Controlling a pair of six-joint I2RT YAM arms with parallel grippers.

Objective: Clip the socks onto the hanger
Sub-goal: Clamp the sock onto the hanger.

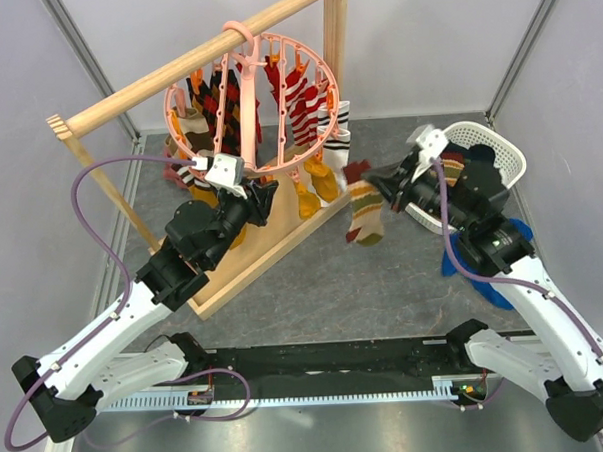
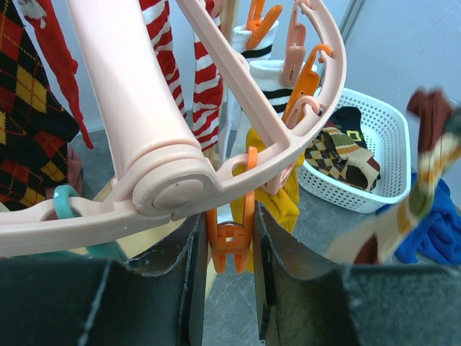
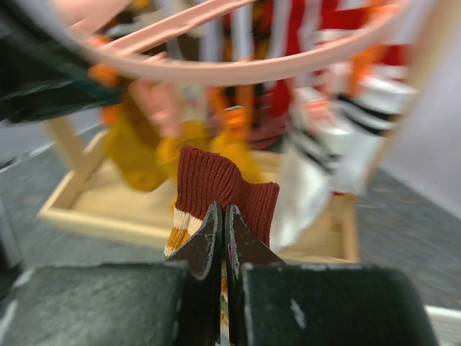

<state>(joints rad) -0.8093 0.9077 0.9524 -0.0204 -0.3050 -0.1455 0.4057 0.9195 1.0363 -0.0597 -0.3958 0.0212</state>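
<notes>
The salmon-pink round hanger hangs from the wooden rail, with several argyle, striped and mustard socks clipped round its ring. My left gripper sits under the ring's near edge. In the left wrist view its jaws close on both sides of a dangling orange clip. My right gripper is shut on the maroon cuff of a striped sock, which hangs in the air right of the hanger. The right wrist view shows that cuff pinched between the fingers, just below the hanger's ring.
The wooden rail frame stands on a wooden base between the arms and the hanger. A white basket with more socks sits at the right. A blue cloth lies under the right arm.
</notes>
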